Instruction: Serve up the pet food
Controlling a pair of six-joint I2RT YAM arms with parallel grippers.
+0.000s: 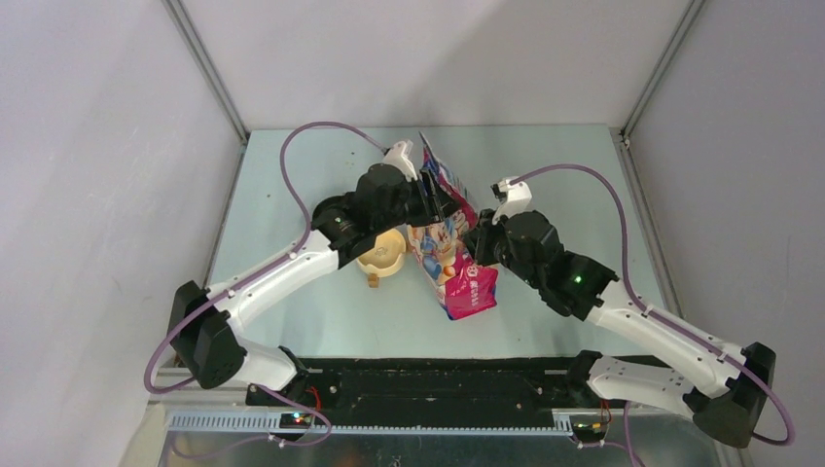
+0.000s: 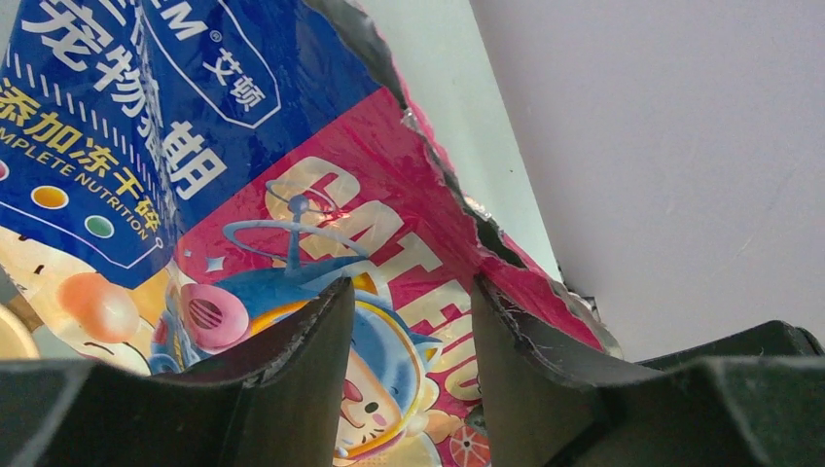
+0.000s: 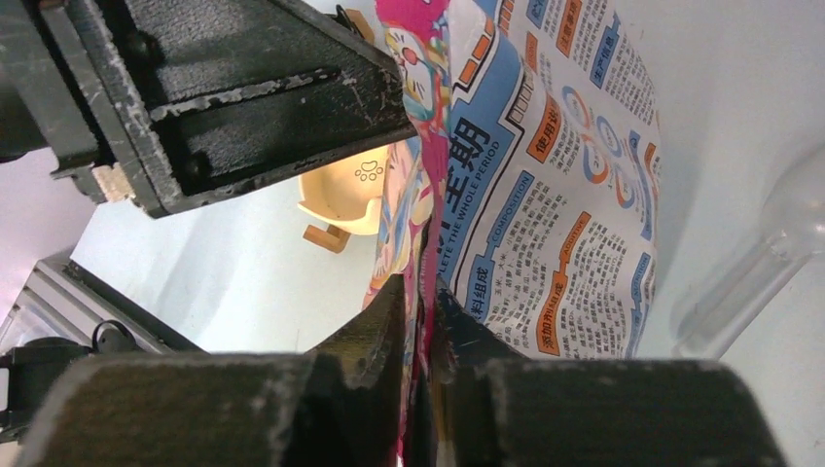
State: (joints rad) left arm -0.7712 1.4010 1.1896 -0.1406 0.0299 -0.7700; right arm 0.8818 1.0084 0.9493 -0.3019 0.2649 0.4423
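The bag (image 1: 449, 255) is clamped by its seam in the right gripper (image 3: 425, 311); the left gripper (image 2: 409, 302) is held part-open at the bag's top, nothing gripped.

Your top view's evenly lit, kinda flat, with faint shadows on the desk (image 1: 321, 321). Wrist cams: left end effector (image 2: 411, 292) and right end effector (image 3: 420, 292) look dark and blurry up close, small glare spots on the cat food bag (image 2: 243, 185).

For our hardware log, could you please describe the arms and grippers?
The left arm and right arm have white shells and black joints, each trailing a purple cable. Their fingers are scuffed black; a green light glows on the right.
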